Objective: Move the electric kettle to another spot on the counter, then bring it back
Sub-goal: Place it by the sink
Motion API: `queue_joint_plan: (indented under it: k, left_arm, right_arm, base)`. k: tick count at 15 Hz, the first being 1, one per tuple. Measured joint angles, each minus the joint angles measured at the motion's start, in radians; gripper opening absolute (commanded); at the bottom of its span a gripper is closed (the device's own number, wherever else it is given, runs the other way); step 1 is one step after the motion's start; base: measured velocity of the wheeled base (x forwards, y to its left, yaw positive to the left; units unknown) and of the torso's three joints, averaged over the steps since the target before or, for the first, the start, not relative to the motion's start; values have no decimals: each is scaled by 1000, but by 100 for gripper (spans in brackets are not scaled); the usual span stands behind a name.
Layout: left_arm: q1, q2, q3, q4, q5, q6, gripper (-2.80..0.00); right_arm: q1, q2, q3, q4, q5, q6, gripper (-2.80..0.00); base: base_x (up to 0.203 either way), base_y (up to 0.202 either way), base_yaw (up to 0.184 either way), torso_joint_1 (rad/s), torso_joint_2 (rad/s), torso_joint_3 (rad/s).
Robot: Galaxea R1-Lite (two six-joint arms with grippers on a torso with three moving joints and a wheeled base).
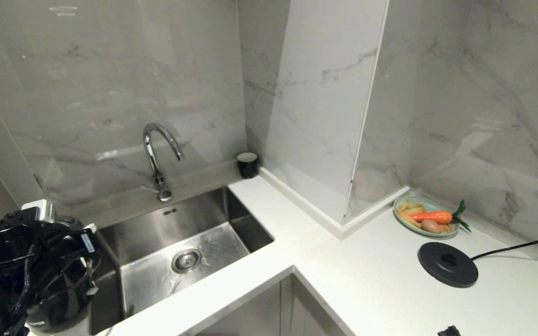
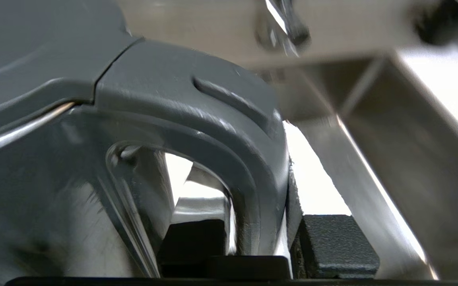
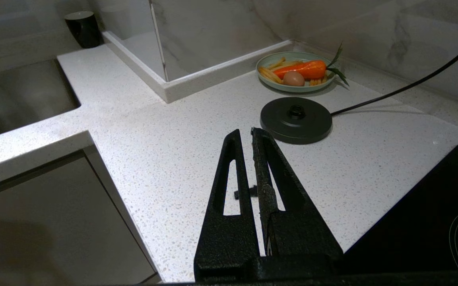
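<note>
The electric kettle [image 1: 56,310] is at the near left, beside the sink, mostly hidden behind my left arm [image 1: 31,242]; only its glossy black lower body with white lettering shows. In the left wrist view the kettle's grey loop handle [image 2: 253,159] runs between the fingers of my left gripper [image 2: 259,242], which is shut on it. One rough pad [image 2: 332,246] presses the handle's outer side. I cannot tell whether the kettle rests on the counter [image 1: 367,280]. My right gripper [image 3: 245,133] hangs shut and empty over the counter [image 3: 153,139], short of the base disc.
The round black base disc [image 1: 447,264] with its cord lies at the right, with a green plate [image 1: 425,215] of carrot and other food behind it. The steel sink [image 1: 231,217] and tap [image 1: 159,154] are at centre left, a small black cup [image 1: 247,164] in the corner, and the black hob [image 3: 431,222] at the near right.
</note>
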Motion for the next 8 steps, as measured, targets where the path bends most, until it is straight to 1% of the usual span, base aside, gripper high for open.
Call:
queue_joint_plan:
  k: [3,8]
  left_arm:
    - [2,14,66,-70,-3,-1,-280]
    - [5,34,92,-79,-3,-2,-280]
  right_arm:
    - [0,0,1,0,0,0,-280]
    - [0,0,0,0,1,0,-280]
  base:
    - [0,0,0,0,0,0]
    - [0,0,0,0,0,0]
